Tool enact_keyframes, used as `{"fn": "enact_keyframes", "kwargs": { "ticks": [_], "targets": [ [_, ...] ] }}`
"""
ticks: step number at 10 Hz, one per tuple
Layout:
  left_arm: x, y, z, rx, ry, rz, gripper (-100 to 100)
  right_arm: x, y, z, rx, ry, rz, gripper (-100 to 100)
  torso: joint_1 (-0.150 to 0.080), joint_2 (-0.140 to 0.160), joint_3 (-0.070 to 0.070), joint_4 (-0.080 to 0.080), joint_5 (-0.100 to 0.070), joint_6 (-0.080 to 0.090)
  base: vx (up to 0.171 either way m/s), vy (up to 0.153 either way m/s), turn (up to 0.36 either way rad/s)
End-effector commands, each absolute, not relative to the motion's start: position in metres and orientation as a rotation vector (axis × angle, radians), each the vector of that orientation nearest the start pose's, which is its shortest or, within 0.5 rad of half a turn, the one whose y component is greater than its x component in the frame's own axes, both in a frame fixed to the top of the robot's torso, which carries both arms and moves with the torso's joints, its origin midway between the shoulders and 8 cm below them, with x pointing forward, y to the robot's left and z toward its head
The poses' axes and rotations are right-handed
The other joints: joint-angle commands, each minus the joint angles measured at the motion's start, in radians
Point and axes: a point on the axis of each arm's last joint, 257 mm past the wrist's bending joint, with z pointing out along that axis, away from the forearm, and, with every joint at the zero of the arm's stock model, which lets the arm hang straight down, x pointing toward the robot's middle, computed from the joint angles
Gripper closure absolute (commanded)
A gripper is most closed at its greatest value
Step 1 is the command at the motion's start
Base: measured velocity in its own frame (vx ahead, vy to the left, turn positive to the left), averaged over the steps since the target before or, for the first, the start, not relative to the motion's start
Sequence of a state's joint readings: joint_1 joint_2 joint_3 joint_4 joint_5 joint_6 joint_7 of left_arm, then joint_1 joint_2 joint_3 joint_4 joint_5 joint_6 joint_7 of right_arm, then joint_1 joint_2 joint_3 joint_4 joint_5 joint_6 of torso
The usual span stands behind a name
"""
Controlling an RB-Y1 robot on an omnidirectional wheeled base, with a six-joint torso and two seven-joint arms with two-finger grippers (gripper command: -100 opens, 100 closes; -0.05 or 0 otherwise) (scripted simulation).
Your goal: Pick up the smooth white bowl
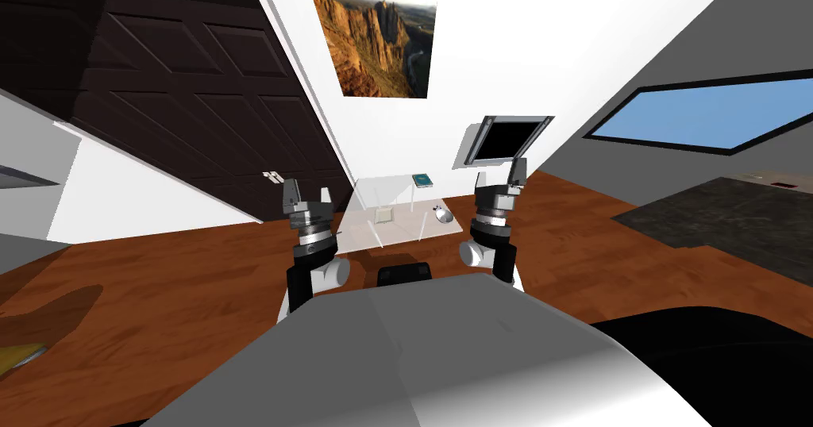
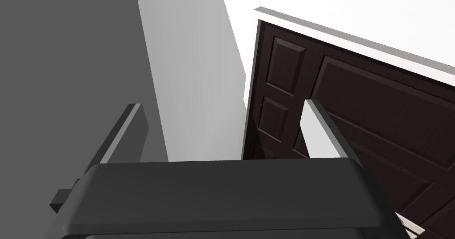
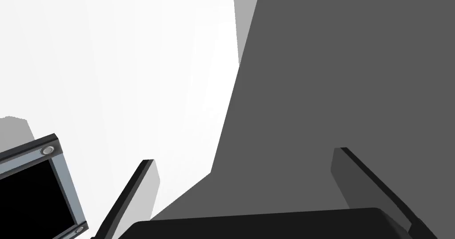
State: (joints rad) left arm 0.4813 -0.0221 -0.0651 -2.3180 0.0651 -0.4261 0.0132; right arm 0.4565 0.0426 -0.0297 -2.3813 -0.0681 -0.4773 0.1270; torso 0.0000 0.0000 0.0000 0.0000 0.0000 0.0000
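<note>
My left gripper [image 1: 307,190] is raised at my 11 o'clock, fingers spread, holding nothing. At 12, the pale bowl [image 1: 445,217] sits on the clear worktop's [image 1: 361,233] right end. My right gripper [image 1: 500,175], at 1 o'clock, fingers equally wide and empty, is nearer. I'd drive closer first, then bring it down over the rim.

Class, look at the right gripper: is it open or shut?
Open. In the right wrist view the right gripper has its fingers wide apart with nothing between them; in the head view the bowl sits away on the table.
</note>
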Motion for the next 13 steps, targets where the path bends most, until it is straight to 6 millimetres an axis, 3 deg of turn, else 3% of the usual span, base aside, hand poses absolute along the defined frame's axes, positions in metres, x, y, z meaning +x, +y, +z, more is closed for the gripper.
{"fn": "enact_keyframes", "kwargs": {
  "ticks": [1, 4, 7, 8, 11, 12, 13],
  "targets": [
    [0.352, 0.265, 0.033, -0.742, 0.566, -1.426, 0, 0.327, -0.287, 0.073, 0.569, 0.528, 1.224, -100, 0.000, 0.000, 0.000, 0.000, 0.000, 0.000, -0.005, -0.005, 0.034],
    [0.352, 0.265, 0.033, -0.742, 0.566, -1.426, 0, 0.344, -0.278, 0.047, 0.526, 0.671, 1.160, -100, -0.002, 0.001, 0.000, 0.000, 0.000, 0.000, -0.010, -0.020, 0.062],
    [0.352, 0.265, 0.033, -0.742, 0.566, -1.426, 0, 0.366, -0.275, 0.000, 0.487, 0.864, 1.040, -100, -0.003, 0.001, 0.001, 0.000, -0.001, 0.000, -0.019, -0.031, 0.103],
    [0.352, 0.265, 0.033, -0.742, 0.566, -1.426, 0, 0.366, -0.275, 0.000, 0.482, 0.868, 1.040, -100, -0.003, 0.001, 0.001, 0.000, -0.001, 0.000, -0.014, -0.024, 0.050],
    [0.352, 0.265, 0.033, -0.742, 0.566, -1.426, 0, 0.384, -0.280, -0.060, 0.418, 1.084, 0.878, -100, -0.002, 0.001, 0.001, 0.000, -0.001, 0.000, -0.021, -0.026, 0.140],
    [0.352, 0.265, 0.033, -0.742, 0.566, -1.426, 0, 0.385, -0.282, -0.067, 0.424, 1.099, 0.872, -100, -0.003, 0.001, 0.001, 0.000, -0.001, 0.000, -0.021, -0.026, 0.049],
    [0.352, 0.265, 0.033, -0.742, 0.566, -1.426, 0, 0.390, -0.287, -0.093, 0.399, 1.181, 0.807, -100, -0.002, 0.001, 0.001, 0.000, -0.001, 0.000, -0.015, -0.016, 0.137]
  ]
}}
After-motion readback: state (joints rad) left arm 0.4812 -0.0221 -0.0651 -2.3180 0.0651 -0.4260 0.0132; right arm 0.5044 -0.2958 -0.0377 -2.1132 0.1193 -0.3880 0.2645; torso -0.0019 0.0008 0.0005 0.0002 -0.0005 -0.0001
